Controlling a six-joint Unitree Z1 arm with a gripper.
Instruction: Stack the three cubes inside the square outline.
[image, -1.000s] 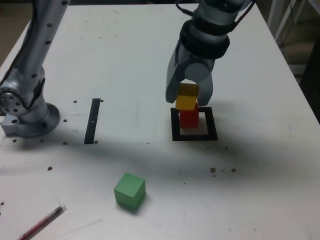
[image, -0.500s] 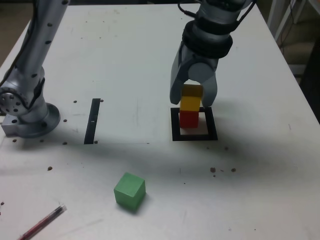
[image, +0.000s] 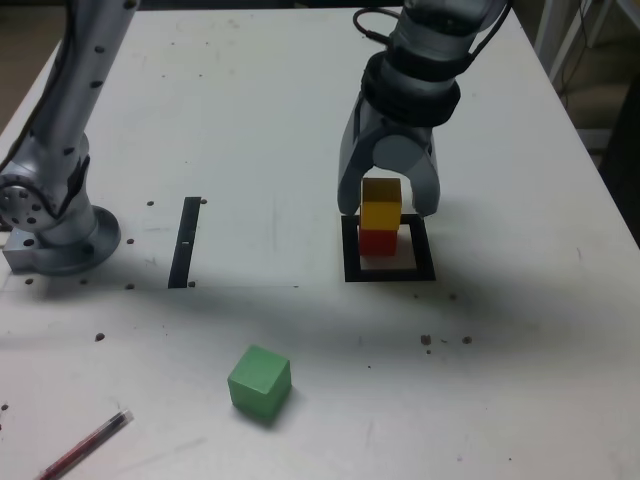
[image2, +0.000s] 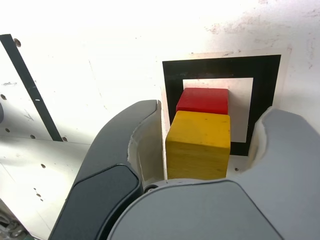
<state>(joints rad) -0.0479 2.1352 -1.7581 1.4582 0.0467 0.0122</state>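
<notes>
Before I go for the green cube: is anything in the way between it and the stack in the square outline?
Nothing visible lies on the table between the green cube and the square outline. The gripper, jaws open, is still around the yellow cube on the red one.

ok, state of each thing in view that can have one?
claw: open, one jaw either side of the yellow cube, gaps visible
yellow cube: resting on the red cube, not gripped
red cube: inside the square outline, under yellow
green cube: on the table, outside the square outline, unstacked
square outline: flat on the table, occupied by the stack
</notes>
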